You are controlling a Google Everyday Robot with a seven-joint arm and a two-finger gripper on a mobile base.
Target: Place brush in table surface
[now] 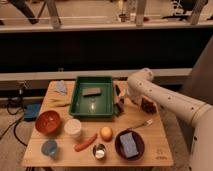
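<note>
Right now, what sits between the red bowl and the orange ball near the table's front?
The white cup, as the camera view shows. The gripper is beside the green tray's right edge, by the brush.

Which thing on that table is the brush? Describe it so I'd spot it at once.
Find the green tray at the back of the wooden table. Along its right edge is the brush, where the robot's gripper reaches down. It is slim and black, unlike the silver fork nearer the front or the grey block inside the tray.
</note>
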